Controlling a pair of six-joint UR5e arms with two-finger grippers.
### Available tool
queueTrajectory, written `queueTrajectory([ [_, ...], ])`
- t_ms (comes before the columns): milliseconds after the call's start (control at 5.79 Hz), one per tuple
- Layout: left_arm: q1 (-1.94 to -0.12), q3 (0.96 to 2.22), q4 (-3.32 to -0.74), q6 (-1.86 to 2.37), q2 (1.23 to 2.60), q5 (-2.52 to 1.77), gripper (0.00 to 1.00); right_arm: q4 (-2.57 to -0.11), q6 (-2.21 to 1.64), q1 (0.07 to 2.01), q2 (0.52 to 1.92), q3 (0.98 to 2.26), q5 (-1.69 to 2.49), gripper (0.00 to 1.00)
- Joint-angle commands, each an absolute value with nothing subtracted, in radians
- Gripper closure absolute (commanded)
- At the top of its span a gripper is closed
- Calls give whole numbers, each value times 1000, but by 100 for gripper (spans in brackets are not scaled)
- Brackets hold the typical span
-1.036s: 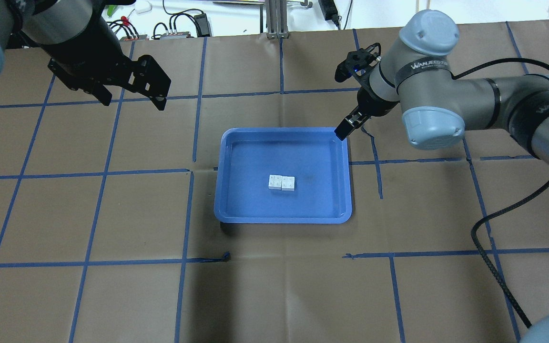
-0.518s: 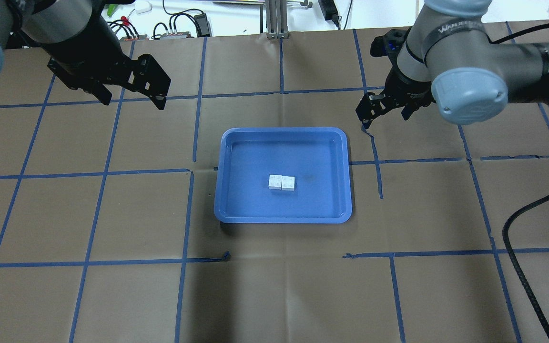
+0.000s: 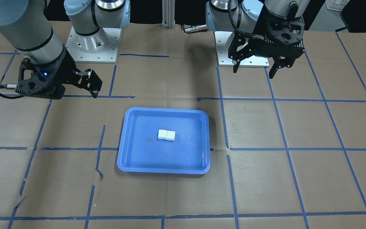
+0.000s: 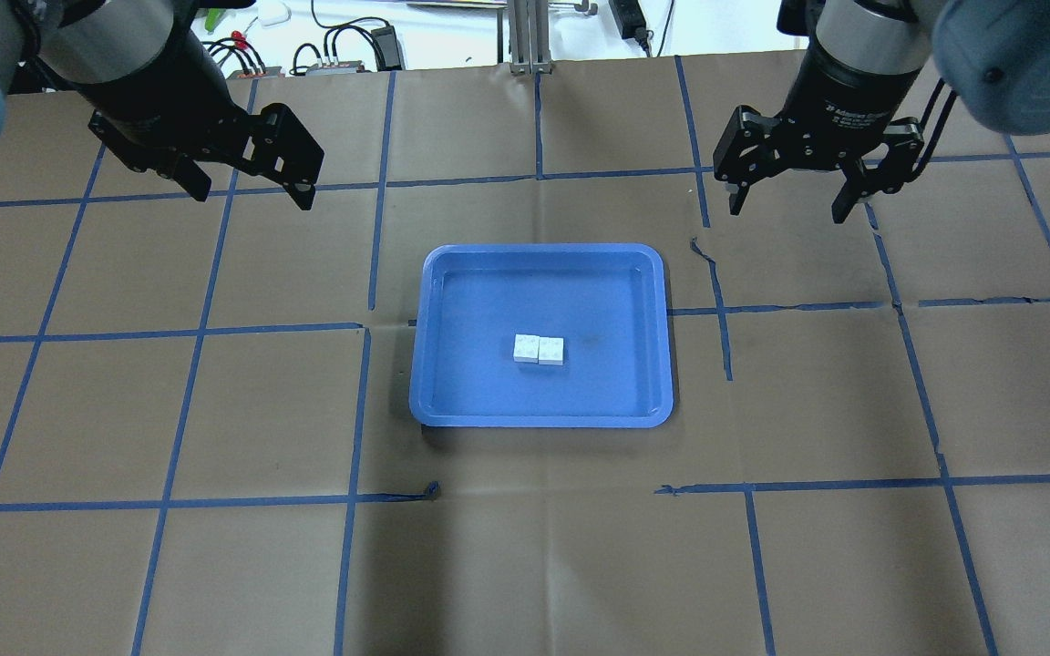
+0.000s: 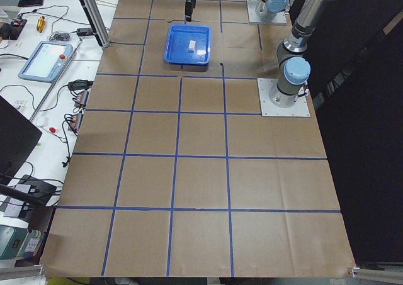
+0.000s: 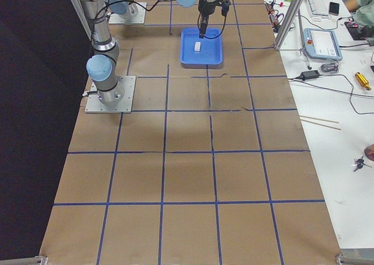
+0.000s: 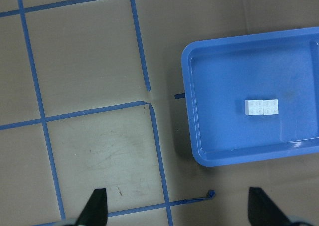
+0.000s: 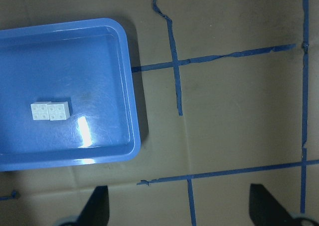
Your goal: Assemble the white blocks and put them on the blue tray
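Looking pretty much done: the white blocks (image 4: 539, 350) sit side by side (clicked together, I think, hard to tell) mid blue tray (image 4: 543, 247) on the desk (image 4: 215, 410), while left pincer (image 4: 253, 189) and right pincer (image 4: 789, 208) both hang released, empty, well clear.

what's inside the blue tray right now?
Two white blocks, side by side and touching, lie near the middle of the blue tray floor. No other object shows in it. The floor under the blocks is covered.
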State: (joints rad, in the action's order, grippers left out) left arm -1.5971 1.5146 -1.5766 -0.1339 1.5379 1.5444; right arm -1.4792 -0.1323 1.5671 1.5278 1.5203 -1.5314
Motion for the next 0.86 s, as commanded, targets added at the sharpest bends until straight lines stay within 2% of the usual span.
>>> queueTrajectory([
  [0,-1594,1516,-1577,-135,1539,1546,1,-1469,-135,1568,1554,1522,-1539,0],
  [691,-1585,1503,-1577,-104,1545,1579,1,-1476,-137,1568,1549,1522,-1534,0],
])
